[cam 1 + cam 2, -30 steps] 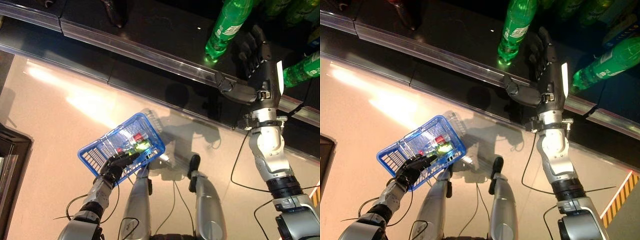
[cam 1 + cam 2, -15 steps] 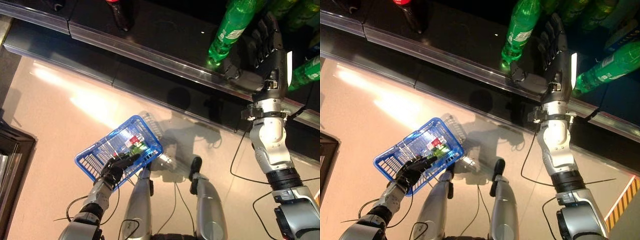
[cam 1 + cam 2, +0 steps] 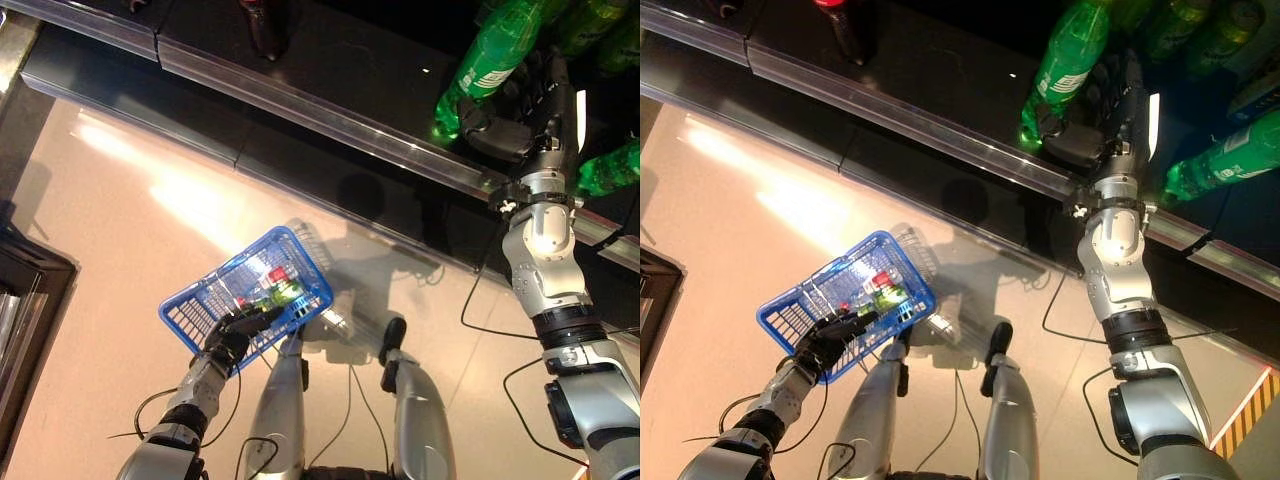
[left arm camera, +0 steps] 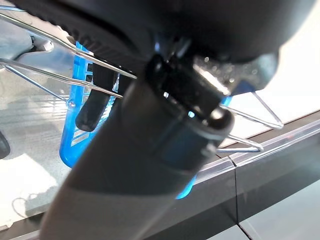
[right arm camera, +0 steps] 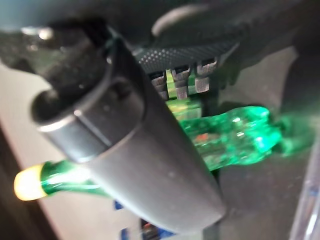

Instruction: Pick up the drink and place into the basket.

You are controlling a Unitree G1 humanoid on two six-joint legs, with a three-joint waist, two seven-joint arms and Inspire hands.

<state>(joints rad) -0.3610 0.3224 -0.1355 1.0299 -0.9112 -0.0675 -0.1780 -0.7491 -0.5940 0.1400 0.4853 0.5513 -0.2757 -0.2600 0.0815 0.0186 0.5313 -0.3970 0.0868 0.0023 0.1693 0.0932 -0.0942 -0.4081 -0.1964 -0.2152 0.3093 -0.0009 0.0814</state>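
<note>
Since the earlier frame, the right hand [image 3: 1095, 135] has closed in on the green drink bottle [image 3: 1065, 72] on the dark shelf [image 3: 930, 60]; before, it stood open beside the bottle with the thumb spread wide. Now the thumb lies across the lower body of the bottle and the fingers sit behind it. The right wrist view shows the bottle [image 5: 225, 132] between thumb and fingers, with the yellow cap [image 5: 26, 183] at the far end. The hand is still open and moving in around the bottle, not yet gripping it. The bottle stands on the shelf, just behind the shelf's clear front rail [image 3: 330, 110].

More green bottles [image 3: 1225, 160] lie and stand to the right of the hand. A dark bottle with a red cap [image 3: 845, 25] stands further left on the same shelf.

The left hand [image 3: 235, 335] is clamped on the wire handle [image 4: 150, 102] of the blue basket [image 3: 195, 305], held low over the pale floor [image 3: 120, 230]. The basket holds several small items [image 3: 275, 285], red and green among them.
</note>
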